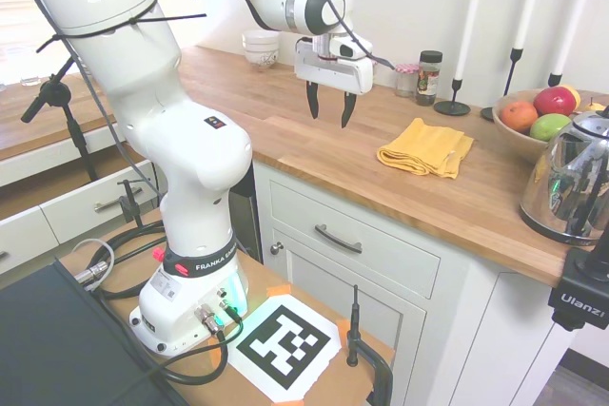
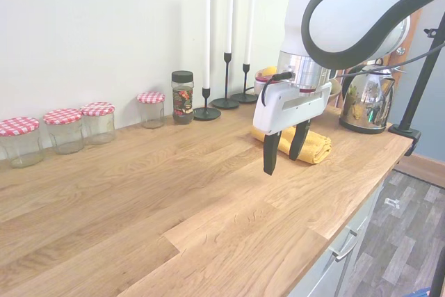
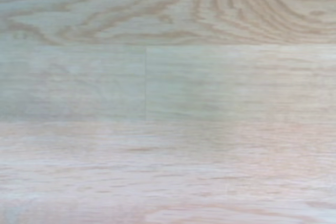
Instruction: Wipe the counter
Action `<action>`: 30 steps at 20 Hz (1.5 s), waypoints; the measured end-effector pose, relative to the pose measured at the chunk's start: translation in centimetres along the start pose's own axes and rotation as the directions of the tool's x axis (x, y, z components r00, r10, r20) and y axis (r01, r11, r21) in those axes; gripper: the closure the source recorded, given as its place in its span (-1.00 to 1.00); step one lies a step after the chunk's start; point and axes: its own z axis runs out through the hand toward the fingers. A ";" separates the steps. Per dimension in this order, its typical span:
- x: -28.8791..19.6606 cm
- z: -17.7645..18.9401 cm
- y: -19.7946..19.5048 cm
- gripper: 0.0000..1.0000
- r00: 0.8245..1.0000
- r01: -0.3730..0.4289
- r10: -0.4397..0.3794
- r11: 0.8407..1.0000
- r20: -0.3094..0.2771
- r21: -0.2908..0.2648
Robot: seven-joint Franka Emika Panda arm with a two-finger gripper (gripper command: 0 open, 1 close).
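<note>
- 1st ext: gripper (image 1: 329, 106) over counter (image 1: 285, 135), jaws wide, empty; yellow cloth (image 1: 425, 148) folded nearby, untouched — wiping prob. not begun. Kettle (image 1: 571, 178), fruit bowl (image 1: 522, 132) at end.
- 2nd ext: jars (image 2: 64, 129), candlesticks (image 2: 224, 95) along wall.
- Wrist: bare wood grain only.

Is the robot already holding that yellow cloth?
No, the end effector hangs open and empty above the counter, while the yellow cloth lies folded beside it.

Long brown plank-grained counter (image 1: 285, 130), yellow cloth (image 1: 425, 147) on it
</note>
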 end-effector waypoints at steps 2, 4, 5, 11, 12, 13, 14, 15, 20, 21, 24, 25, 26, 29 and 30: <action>0.1 0.1 -0.1 -1.00 1.000 -0.006 0.006 1.000 -0.001 -0.003; 0.2 0.2 -0.1 -1.00 1.000 -0.009 0.009 1.000 -0.002 -0.006; 0.3 0.3 -0.1 -1.00 1.000 -0.010 0.010 1.000 -0.002 -0.007; 3.4 0.5 0.1 -1.00 0.998 -0.057 0.057 0.998 -0.002 -0.003; 4.3 0.4 0.2 -1.00 0.997 -0.071 0.071 0.997 -0.003 0.001; 5.3 0.2 0.3 -1.00 0.997 -0.083 0.083 0.997 -0.004 0.005; 6.3 0.1 0.3 -1.00 0.996 -0.094 0.094 0.996 -0.004 0.009; 7.4 0.1 0.5 -1.00 0.994 -0.105 0.106 0.994 -0.005 0.012; 12.6 -0.4 1.4 -1.00 0.989 -0.151 0.151 0.988 -0.003 0.017; 13.6 -0.4 1.7 -1.00 0.988 -0.157 0.157 0.987 -0.003 0.016; 16.4 -0.6 2.8 -1.00 0.984 -0.180 0.180 0.984 0.003 0.017; 17.2 -0.7 3.2 -1.00 0.982 -0.188 0.187 0.982 0.005 0.021; 18.1 -0.7 3.7 -1.00 0.981 -0.194 0.194 0.981 0.007 0.022; 20.4 -0.6 4.5 -1.00 0.976 -0.216 0.216 0.976 0.014 0.023; 21.0 -0.5 4.7 -1.00 0.975 -0.223 0.223 0.974 0.017 0.022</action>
